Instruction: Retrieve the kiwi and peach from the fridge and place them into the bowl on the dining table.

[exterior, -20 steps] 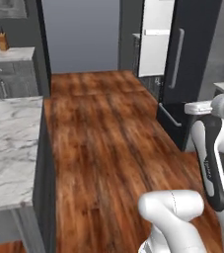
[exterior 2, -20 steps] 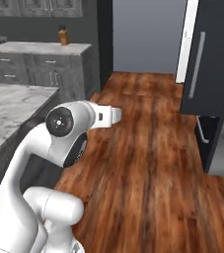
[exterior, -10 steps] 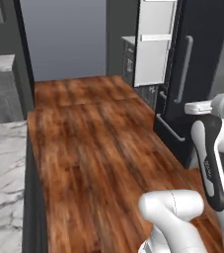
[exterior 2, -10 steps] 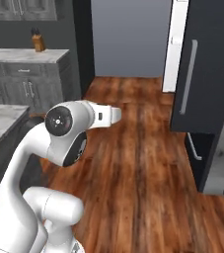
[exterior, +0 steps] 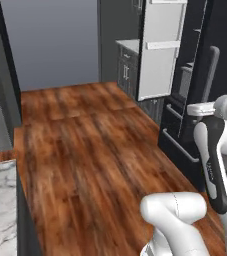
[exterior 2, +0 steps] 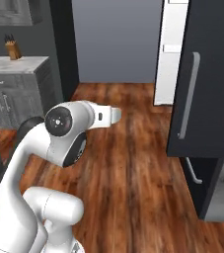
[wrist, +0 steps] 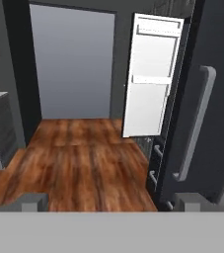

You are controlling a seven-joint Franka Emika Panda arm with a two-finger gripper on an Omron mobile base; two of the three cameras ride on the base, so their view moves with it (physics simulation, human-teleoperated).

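wood floor [exterior: 85, 150], open fridge [exterior 2: 202, 99] beside

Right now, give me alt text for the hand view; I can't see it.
The black fridge fills the right side, its grey bar handle close by and its far door swung open, white inside. Wood floor runs toward a grey wall; the gripper is open and empty.

The fridge [exterior: 205, 65] stands tall and black at the right of the wooden floor, with both doors swung open. The far door [wrist: 150, 74] shows its white inner lining with shelf rails, and the near door [exterior 2: 207, 79] shows its dark outer face, with a long grey bar handle [exterior 2: 188, 96] running upright along it. Low down are dark drawers [exterior: 177, 145] with grey handles; the shelves inside are too dim to make out.
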